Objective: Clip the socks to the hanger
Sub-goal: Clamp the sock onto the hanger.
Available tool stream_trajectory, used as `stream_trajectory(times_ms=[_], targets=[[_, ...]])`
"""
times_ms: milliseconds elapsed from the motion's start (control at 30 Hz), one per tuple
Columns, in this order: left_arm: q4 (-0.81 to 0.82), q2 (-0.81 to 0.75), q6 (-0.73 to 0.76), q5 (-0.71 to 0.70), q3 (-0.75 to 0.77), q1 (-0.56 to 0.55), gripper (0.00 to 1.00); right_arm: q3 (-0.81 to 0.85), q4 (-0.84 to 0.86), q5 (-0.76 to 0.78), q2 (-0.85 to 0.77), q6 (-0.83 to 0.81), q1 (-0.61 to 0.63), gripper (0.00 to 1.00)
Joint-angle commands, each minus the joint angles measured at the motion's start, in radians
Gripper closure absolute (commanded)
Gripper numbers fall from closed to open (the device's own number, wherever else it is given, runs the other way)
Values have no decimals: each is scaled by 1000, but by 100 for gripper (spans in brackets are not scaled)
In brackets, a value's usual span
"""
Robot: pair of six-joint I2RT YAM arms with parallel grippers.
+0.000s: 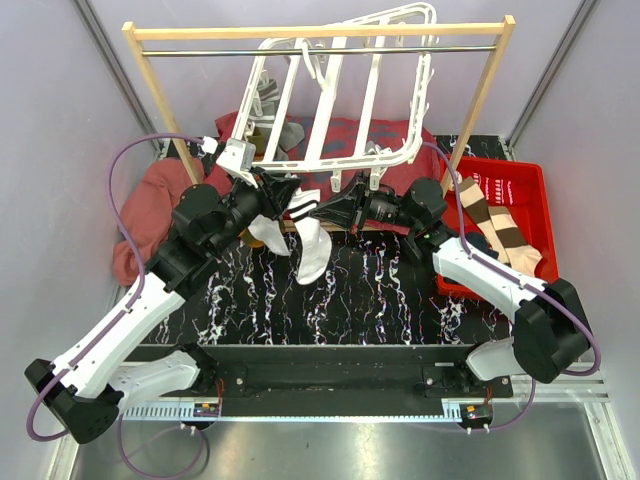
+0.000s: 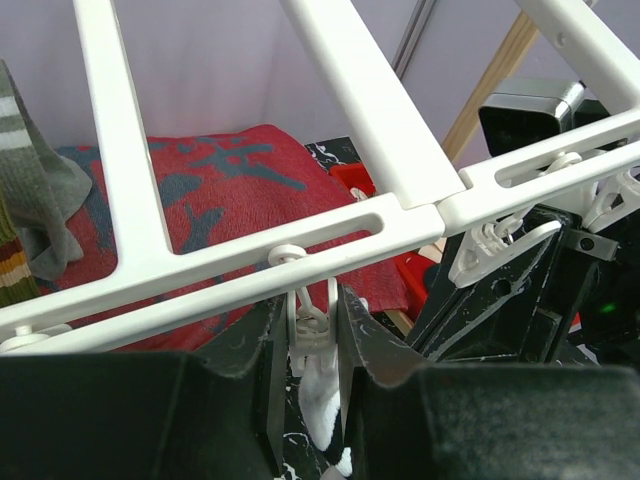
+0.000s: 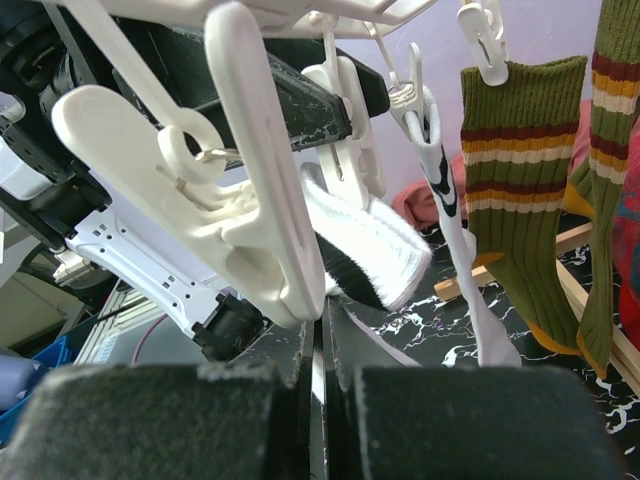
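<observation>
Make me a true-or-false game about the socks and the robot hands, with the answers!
1. The hanger hangs on a wooden rail. True.
2. The red bin has nothing in it. False: brown socks lie in it.
3. The left gripper has a clip between its fingers. True.
4. The right gripper is wide open. False: it is shut, pinching what looks like the edge of a white sock.
5. No socks are clipped up yet. False: green socks already hang from clips.
</observation>
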Motion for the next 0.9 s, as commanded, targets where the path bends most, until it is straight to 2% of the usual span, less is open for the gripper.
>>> stream_trajectory(times_ms=[0,300,600,700,733,800,833,867], targets=[[-15,2,-17,58,7,1,100,44,51,4,-22,-24,4,100],[-17,10,-23,77,9,1,100,48,83,25,-14,-43,4,100],[-28,16,-25,89,18,1,98,76,47,48,-14,-89,4,100],[-28,11,-25,87,16,1,86,77,47,51,-11,-92,3,100],[-26,10,-25,89,16,1,77,77,45,51,-10,-95,4,100],[-25,4,-26,90,15,2,68,77,44,53,-7,-96,3,99],[-25,2,-28,90,15,4,56,77,42,53,-4,-96,4,98],[-22,-1,-31,92,12,6,51,77,38,53,0,-101,3,98]])
